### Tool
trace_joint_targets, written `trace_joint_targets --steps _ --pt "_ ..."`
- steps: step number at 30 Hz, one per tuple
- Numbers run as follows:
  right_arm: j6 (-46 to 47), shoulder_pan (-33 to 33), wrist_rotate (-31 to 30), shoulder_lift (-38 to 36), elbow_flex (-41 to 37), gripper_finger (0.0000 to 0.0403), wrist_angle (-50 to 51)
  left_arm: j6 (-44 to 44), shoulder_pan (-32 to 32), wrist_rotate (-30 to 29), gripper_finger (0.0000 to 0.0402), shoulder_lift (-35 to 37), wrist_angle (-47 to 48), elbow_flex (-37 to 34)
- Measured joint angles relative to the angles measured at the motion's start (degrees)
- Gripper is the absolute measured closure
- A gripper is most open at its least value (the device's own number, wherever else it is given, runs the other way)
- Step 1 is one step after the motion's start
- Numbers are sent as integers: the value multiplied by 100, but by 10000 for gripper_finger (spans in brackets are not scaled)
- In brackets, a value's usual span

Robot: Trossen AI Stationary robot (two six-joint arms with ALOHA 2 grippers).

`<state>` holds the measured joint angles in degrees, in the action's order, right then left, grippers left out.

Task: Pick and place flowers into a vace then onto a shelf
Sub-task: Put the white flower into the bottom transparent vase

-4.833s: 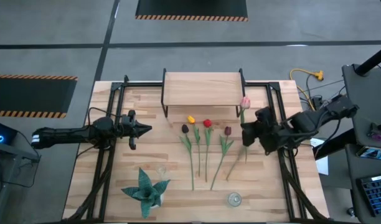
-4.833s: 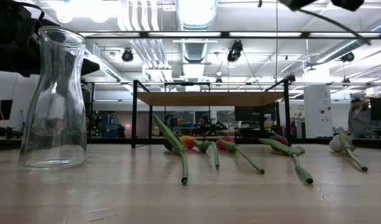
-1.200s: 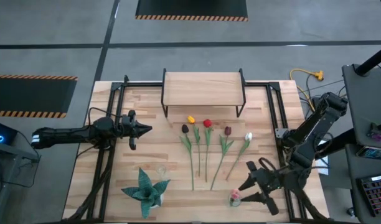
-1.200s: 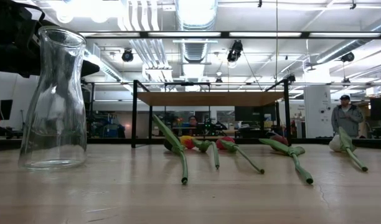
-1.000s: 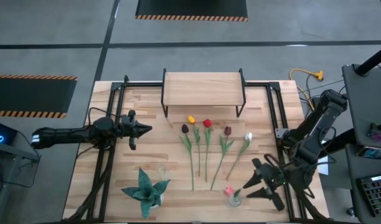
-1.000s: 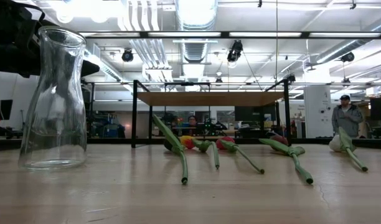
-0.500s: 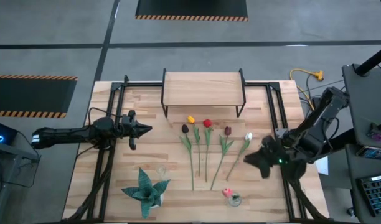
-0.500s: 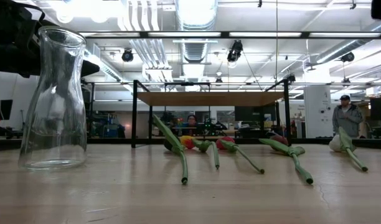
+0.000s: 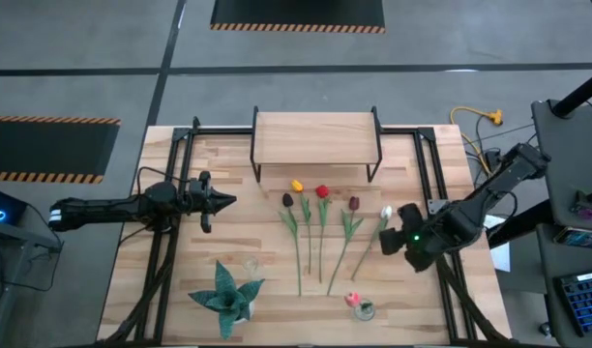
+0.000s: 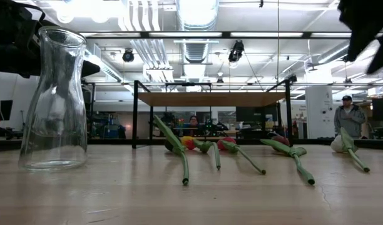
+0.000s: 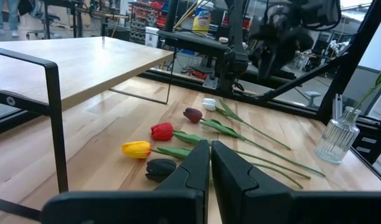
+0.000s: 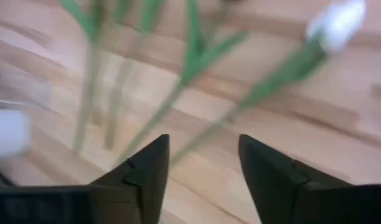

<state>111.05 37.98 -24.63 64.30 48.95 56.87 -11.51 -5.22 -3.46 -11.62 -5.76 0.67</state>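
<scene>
Several tulips lie side by side on the table in front of the shelf [image 9: 315,138]: black [image 9: 287,200], yellow [image 9: 297,186], red [image 9: 322,191], maroon [image 9: 354,203] and white [image 9: 386,212]. A pink tulip [image 9: 354,298] stands in a small glass vase [image 9: 363,310] near the table's front edge. My right gripper [image 9: 393,235] hovers open above the white tulip's stem [image 12: 271,81], pointing down at a slant. My left gripper [image 9: 228,200] waits shut at the table's left, level, facing the flowers [image 11: 210,163].
A spiky teal plant [image 9: 226,295] sits at the front left. A tall clear glass carafe [image 10: 54,100] stands close to the low camera. Black frame rails [image 9: 170,242] run along both sides of the table. A person [image 10: 349,119] stands far behind the table.
My right gripper has drawn away from the small vase at the front edge and gone toward the far edge, over the white tulip's stem. It has rolled about and tipped downward on the way. The pink tulip stays in the vase.
</scene>
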Motion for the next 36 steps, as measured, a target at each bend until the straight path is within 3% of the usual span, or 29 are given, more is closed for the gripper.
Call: trace_joint_targets --steps 3,10,18,24,31,36 --pt "79 -230 365 291 0 185 161 0 0 0 402 0 0 0" --pt "602 -679 377 979 -37 150 315 0 1 1 402 0 0 0" --pt "603 -1128 417 1752 -53 152 279 0 1 2 402 0 0 0" --pt "563 -1382 939 2246 -168 161 210 0 1 2 402 0 2 0" --pt "562 -1514 952 2446 -448 161 -787 0 -1 2 402 2 0 0" --pt "725 -1559 967 2570 -490 161 -842 0 -2 2 402 2 7 0"
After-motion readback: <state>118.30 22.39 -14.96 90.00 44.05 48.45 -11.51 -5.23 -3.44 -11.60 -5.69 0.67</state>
